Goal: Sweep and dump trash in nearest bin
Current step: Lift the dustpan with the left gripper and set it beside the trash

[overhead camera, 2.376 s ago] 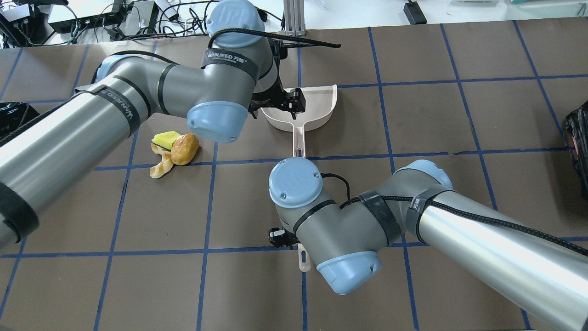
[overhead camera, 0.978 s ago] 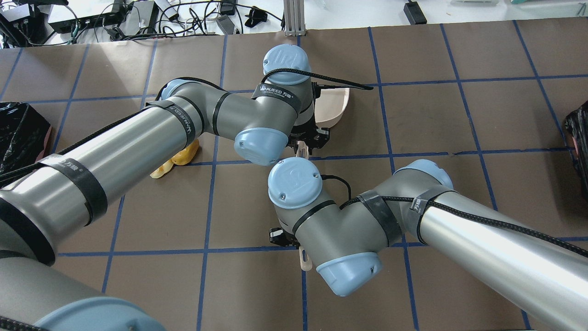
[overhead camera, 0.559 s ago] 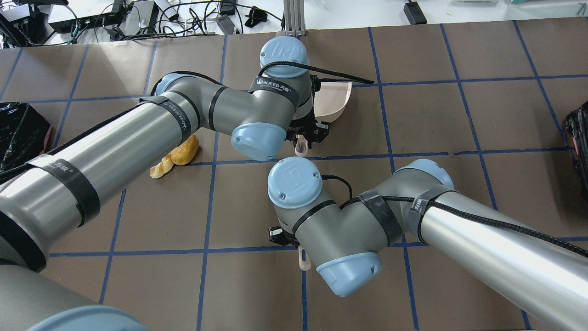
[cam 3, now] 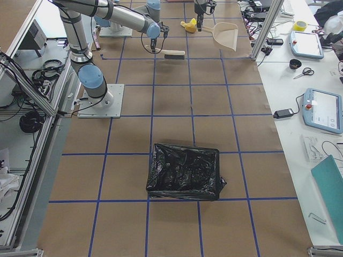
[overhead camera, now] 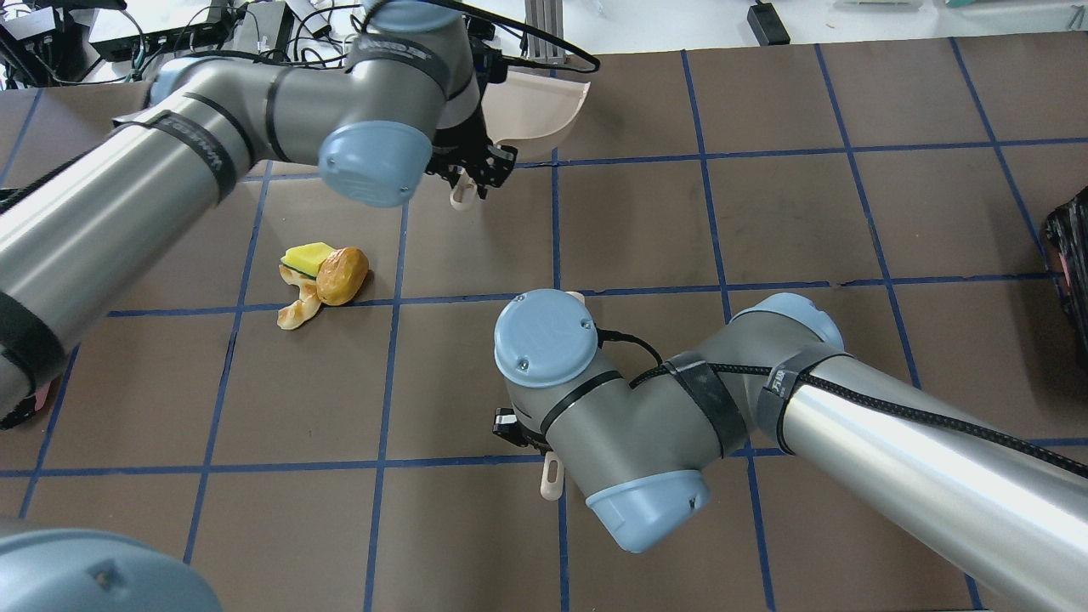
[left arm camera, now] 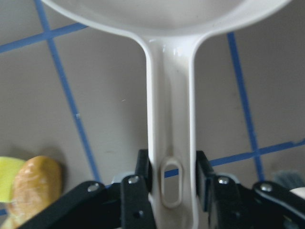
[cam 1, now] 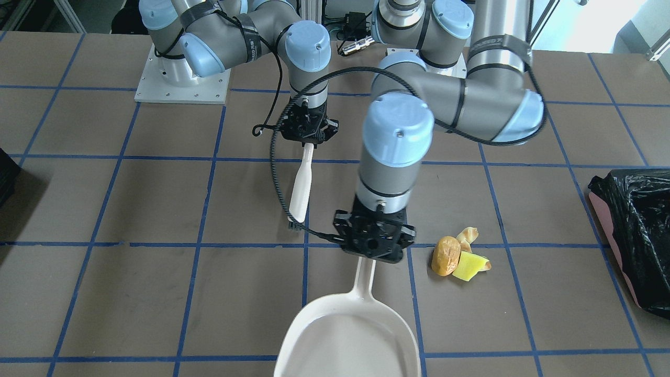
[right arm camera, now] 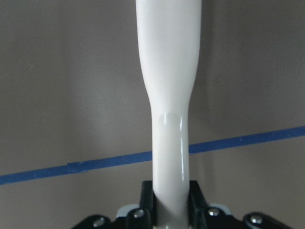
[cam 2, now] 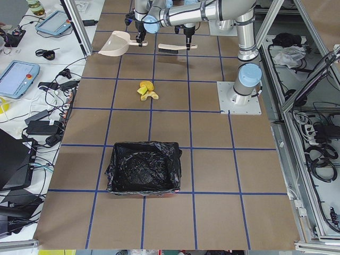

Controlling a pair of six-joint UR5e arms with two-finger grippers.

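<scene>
Clamped hard, my left fingers (left arm camera: 144, 174) have the dustpan (cam 1: 345, 340) by its handle, one pad on each side of the hanging slot near the end (a nice square grip). The pan reaches out ahead of them, away from my base, wide end toward the far edge of the bench (cam 1: 104, 293). Whether its lip touches the bench I can't tell.

Over to the other side: my right fingers (right arm camera: 147, 198) are pinched around the white handle of the brush (cam 1: 302, 186). The handle runs straight out from between them, and the bristle end points away from my base.

Now the trash (overhead camera: 321, 280). It sits in one tight cluster on the bench, off to my left of the left fingers and a little nearer my base than they are. The potato lump (cam 1: 445, 255) is the closest piece to those fingers (my left wrist view catches it in the lower corner). The yellow wedge (cam 1: 469, 267) presses against its far side, and the croissant bit (cam 1: 467, 235) is tucked in touching them. From the front, my left fingers stand between the brush and the cluster.

The bin (cam 1: 633, 220), black bag crinkled over its pink wall, waits at my left end of the bench, well apart from the trash. A dark container (overhead camera: 1073, 280) sits at the opposite end.
</scene>
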